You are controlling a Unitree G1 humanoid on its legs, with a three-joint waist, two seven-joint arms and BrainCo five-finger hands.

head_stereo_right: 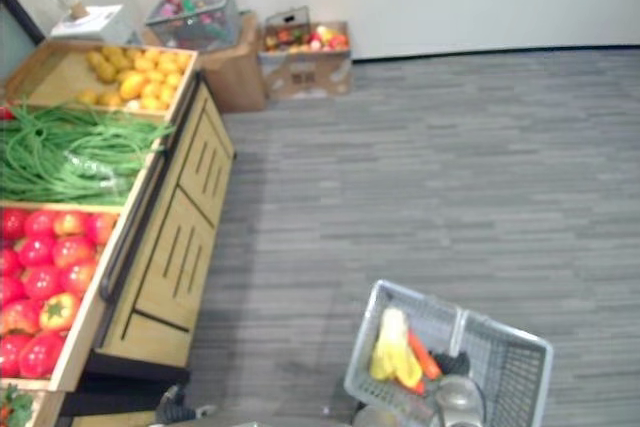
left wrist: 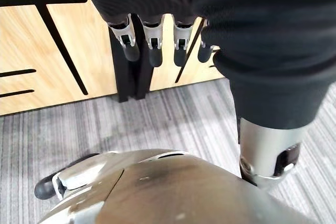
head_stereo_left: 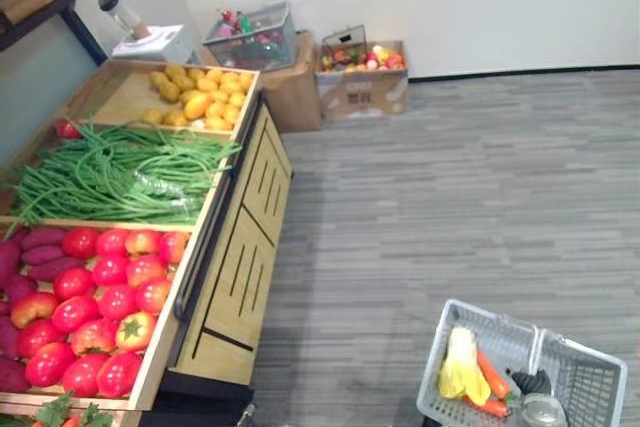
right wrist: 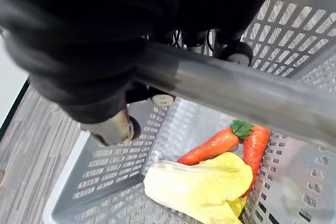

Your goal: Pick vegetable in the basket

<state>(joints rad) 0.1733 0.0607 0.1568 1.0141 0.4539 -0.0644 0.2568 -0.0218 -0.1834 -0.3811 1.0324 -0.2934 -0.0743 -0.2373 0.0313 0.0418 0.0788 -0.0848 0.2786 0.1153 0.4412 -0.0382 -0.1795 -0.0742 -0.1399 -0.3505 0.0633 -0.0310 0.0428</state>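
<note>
Right wrist view showed the robot's right hand clenched round the metal handle of the grey basket. The basket hung off the near right corner of the wooden stand, well clear of it, with a pale cabbage and two carrots already inside. The left hand hung released, fingers straight, just before the stand's front. Vegetables left to pick lay on top of the stand: green beans in the middle bin, red tomatoes in the nearer one. The beans looked light, limp and apt to slip loose singly, best gathered as a bunch at mid-length. The tomatoes looked smooth and round, likely calling for a gentle all-round wrap from above.
</note>
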